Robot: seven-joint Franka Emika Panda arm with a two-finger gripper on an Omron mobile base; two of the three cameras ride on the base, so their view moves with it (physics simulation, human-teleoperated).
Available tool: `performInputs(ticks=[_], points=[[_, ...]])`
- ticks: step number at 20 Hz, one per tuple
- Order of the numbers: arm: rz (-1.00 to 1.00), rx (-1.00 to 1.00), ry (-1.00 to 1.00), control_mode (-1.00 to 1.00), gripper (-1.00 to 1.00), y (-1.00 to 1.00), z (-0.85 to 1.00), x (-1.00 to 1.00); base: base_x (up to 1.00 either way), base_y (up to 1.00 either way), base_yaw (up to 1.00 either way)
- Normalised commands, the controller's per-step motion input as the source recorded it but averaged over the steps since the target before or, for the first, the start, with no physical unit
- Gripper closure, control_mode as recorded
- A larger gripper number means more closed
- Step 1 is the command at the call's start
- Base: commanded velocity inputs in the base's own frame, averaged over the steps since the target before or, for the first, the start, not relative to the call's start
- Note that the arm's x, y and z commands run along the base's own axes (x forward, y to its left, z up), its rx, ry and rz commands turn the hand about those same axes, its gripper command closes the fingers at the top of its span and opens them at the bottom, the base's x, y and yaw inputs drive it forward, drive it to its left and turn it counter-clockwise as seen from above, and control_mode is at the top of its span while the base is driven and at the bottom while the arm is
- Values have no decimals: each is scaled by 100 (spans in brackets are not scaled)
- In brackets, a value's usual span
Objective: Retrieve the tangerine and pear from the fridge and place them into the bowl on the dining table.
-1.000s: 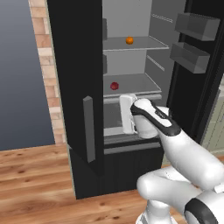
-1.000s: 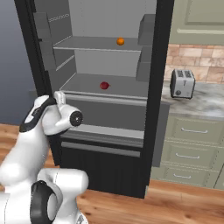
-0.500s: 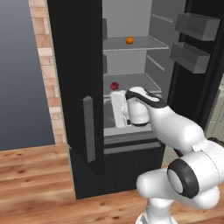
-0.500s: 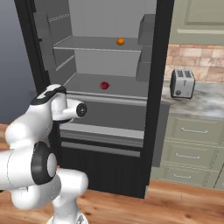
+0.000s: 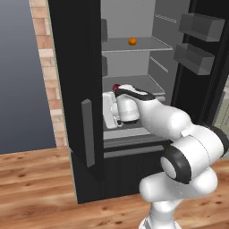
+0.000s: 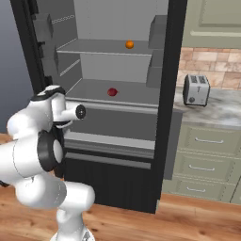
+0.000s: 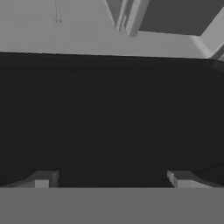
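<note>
Arm's folded up tight here: the white Franka arm with dark joints (image 5: 179,134) rises from the base, bends at the elbow and reaches forward into the tall black fridge with the pale grey shelved interior (image 5: 76,67), its wrist level with the lower shelf. From the right base camera the hand end sits by the fridge's left edge, with a short white stub with a dark round cap (image 6: 79,112) sticking out toward 3 o'clock.

The two-finger gripper (image 7: 111,178) is spread wide. In the hand camera the fingertips (image 7: 43,179) sit far apart at about 7 and 5 o'clock, with nothing between them. A broad dark surface lies close ahead; can't tell whether they touch it. Pale grey fridge interior shows above it at 12 o'clock.

The small dark red roundish pear (image 6: 112,92) sits on the lower shelf. In the left base camera it's peeking out just at the top of the wrist (image 5: 116,86), very near the hand, not held. The small bright orange tangerine (image 5: 132,41) is one shelf up, well apart from the gripper, around 12 o'clock from the pear.

Off to the side there's a silver toaster (image 6: 196,89) on a marble counter (image 6: 221,110), at 3 o'clock from the fridge.
</note>
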Motion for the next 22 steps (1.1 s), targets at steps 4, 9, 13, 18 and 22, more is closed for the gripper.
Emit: performInputs(ticks=[4,9,13,18,22], points=[[9,-16,-4,-100,-100,100,-16,-84,0,0,0],[7,-21,-3,-100,-100,100,-29,-79,0,0,0],[0,-15,-11,-100,-100,67,-1,-19,0,0,0],[-2,-1,-6,-100,-100,-60,25,-6,0,0,0],[0,-12,0,-100,-100,-91,56,-6,0,0,0]])
